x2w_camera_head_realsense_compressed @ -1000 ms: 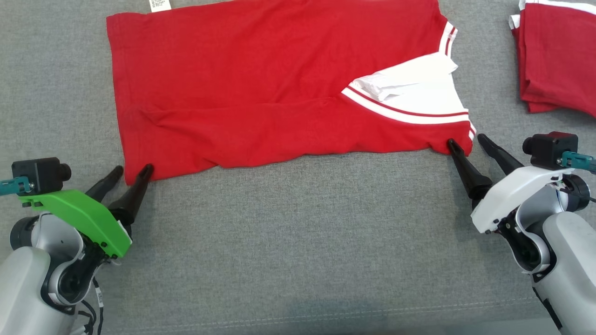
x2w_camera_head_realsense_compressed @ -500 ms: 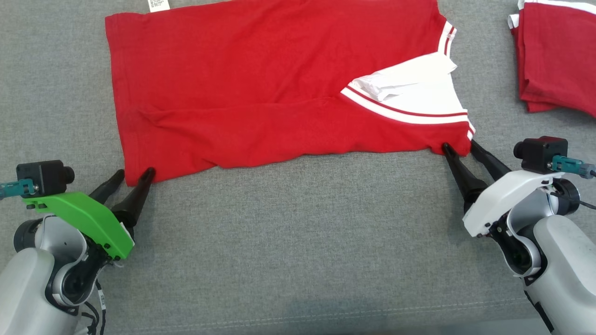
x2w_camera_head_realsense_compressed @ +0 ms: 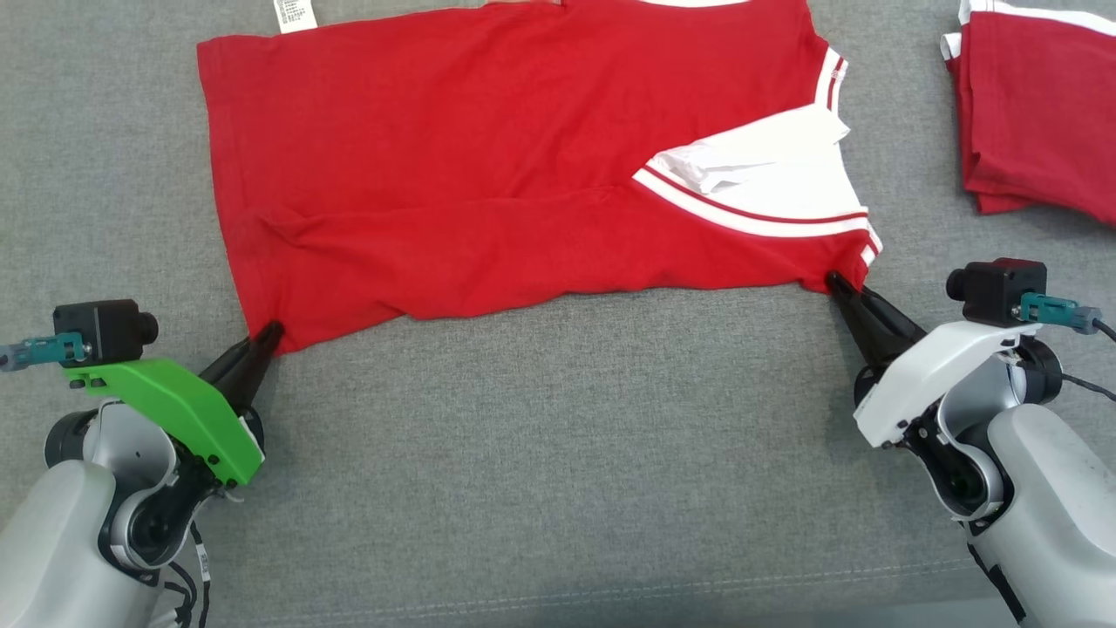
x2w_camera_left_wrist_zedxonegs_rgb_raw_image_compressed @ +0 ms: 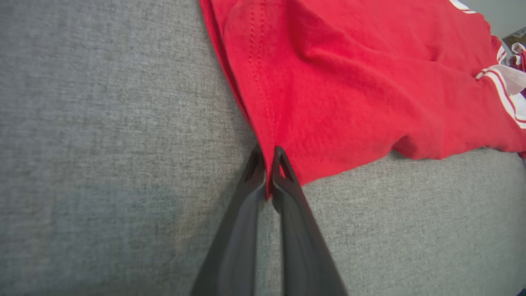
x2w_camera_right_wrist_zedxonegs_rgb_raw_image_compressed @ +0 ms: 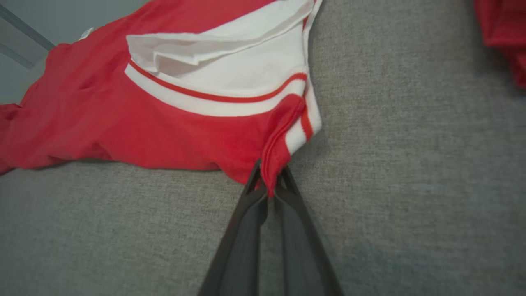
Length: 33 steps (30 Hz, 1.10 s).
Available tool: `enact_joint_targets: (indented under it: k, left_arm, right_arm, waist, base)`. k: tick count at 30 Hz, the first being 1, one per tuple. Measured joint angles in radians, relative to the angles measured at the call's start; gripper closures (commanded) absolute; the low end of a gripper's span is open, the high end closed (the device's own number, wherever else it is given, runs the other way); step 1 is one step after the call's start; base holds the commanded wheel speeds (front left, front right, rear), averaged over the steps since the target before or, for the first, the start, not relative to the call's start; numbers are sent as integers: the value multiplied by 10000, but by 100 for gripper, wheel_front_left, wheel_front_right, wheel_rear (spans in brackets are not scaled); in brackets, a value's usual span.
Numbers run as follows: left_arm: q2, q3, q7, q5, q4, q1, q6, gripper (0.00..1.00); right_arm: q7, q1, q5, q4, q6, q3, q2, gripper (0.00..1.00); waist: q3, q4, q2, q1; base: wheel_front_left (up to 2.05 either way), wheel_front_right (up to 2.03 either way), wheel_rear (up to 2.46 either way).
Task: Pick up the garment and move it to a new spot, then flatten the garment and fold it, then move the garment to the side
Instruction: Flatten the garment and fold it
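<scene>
While the garment [x2w_camera_head_realsense_compressed: 488, 174] lies flat, left gripper [x2w_camera_head_realsense_compressed: 270, 331] and right gripper [x2w_camera_head_realsense_compressed: 835, 281] each pinch 1 near corner.

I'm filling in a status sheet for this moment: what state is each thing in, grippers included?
Red garment: spread on the grey surface, wrinkled, with a white striped part folded over on top.
Left gripper: shut on the garment's near left corner.
Right gripper: shut on the garment's near right corner.
Second red garment: folded, lying apart at the far right, untouched.
</scene>
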Motion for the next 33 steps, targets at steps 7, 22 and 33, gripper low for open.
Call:
enact_joint_targets:
  k: [7,22,33]
  left_arm:
    - [708,222,410,-378,44,167,-176,100]
    - [1143,732,928,-1866,-1292,2208,-267,100]
    - [1256,736,907,-1992,-2111,3335,-201,4]
  right_arm:
    - [-42,316,614,-311,192,-324,-73,100]
    - [151,2754,1243,-1662,-31,-579,-309,100]
    - [351,3903,1369,-2075,-462,-665,-591,38]
  waist:
    - [-392,-17,0,0]
    - [-872,-134,0,0]
    - [-837,-22,0,0]
  base:
    - [0,0,0]
    - [0,0,0]
    - [0,0,0]
